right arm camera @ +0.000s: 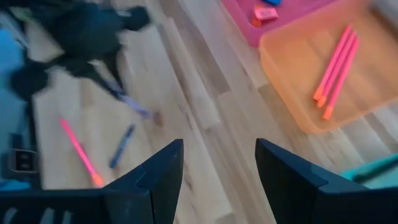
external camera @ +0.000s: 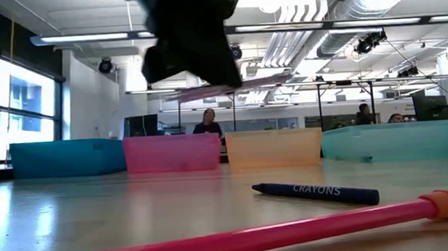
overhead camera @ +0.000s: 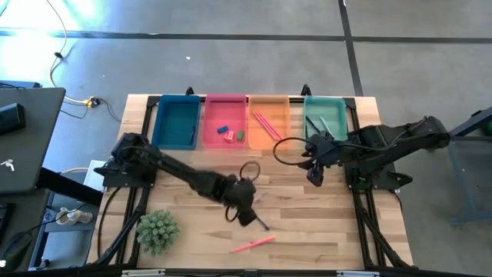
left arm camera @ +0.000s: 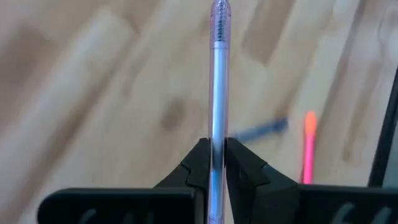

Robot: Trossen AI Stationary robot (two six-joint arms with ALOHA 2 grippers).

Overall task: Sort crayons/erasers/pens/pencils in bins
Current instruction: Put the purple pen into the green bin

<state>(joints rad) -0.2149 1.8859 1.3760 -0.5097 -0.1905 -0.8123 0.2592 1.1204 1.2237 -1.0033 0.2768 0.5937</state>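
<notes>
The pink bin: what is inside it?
The pink bin holds three erasers: one blue, one red, one green, lying close together near its front wall. In the low view its wall hides them, so nothing more can be told.

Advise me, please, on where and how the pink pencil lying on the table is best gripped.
Grip the pink pencil at mid-shaft, coming straight down from above with jaws across its width. It lies flat on bare table, long and thin, with the blue crayon lying apart from it.

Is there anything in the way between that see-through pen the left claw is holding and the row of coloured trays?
Nothing visible. The left gripper holds the clear plastic pen above bare wooden table, and the bins lie across open wood. The right gripper hovers open off to the side.
</notes>
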